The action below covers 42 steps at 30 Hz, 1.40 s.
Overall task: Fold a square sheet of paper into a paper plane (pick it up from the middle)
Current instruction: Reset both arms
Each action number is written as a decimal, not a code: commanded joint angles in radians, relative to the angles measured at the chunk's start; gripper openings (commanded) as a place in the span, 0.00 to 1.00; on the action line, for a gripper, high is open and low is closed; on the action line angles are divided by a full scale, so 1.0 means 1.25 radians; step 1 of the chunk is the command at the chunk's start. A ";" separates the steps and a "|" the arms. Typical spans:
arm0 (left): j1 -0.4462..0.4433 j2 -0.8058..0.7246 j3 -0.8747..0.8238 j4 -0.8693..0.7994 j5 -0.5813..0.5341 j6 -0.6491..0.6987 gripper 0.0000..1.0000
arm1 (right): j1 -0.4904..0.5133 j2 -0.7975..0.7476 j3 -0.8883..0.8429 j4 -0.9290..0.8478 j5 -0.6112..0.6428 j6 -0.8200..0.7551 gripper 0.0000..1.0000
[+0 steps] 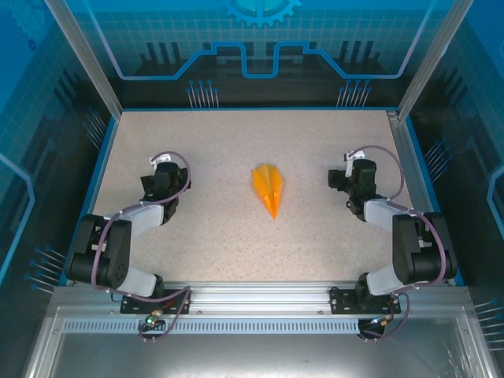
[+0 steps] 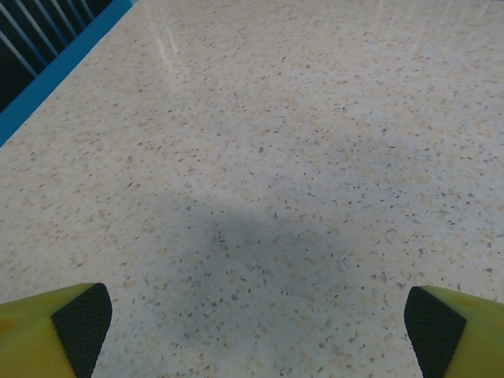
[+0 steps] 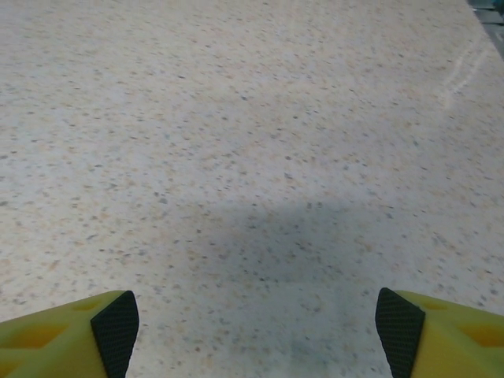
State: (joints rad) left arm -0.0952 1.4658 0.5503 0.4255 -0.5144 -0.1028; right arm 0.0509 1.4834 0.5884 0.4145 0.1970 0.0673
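At table [image 1: 206, 240] centre, paper plane [image 1: 268, 189], well apart from left claw [image 2: 258, 327], right claw [image 3: 256, 327], both spread.

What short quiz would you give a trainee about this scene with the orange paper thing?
1. True or false: the paper plane lies on the table, gripped by nothing.
2. The left gripper is: A) open and empty, B) shut on the plane, C) shut on nothing.
3. Fill in: the plane's nose points toward the ___ edge of the table.
Key: 1 true; 2 A; 3 near.
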 commanded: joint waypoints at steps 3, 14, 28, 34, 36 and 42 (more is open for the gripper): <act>0.015 0.008 -0.079 0.214 0.115 0.049 0.99 | 0.020 -0.005 -0.075 0.163 -0.036 -0.050 0.87; 0.045 0.039 -0.125 0.318 0.190 0.044 0.99 | 0.022 0.015 -0.133 0.281 -0.055 -0.055 0.99; 0.043 0.039 -0.125 0.317 0.190 0.045 0.99 | 0.031 0.015 -0.139 0.294 0.002 -0.044 0.99; 0.043 0.040 -0.124 0.318 0.189 0.045 0.99 | 0.031 0.015 -0.139 0.294 0.001 -0.043 0.99; 0.043 0.039 -0.125 0.318 0.189 0.045 0.99 | 0.031 0.015 -0.139 0.294 0.001 -0.044 0.99; 0.043 0.039 -0.124 0.317 0.190 0.045 0.99 | 0.030 0.015 -0.138 0.295 0.001 -0.043 0.99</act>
State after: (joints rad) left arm -0.0475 1.5158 0.4023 0.7918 -0.2970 -0.0525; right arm 0.0975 1.4986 0.4129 0.7570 0.2012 0.0067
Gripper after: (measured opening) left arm 0.988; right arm 0.992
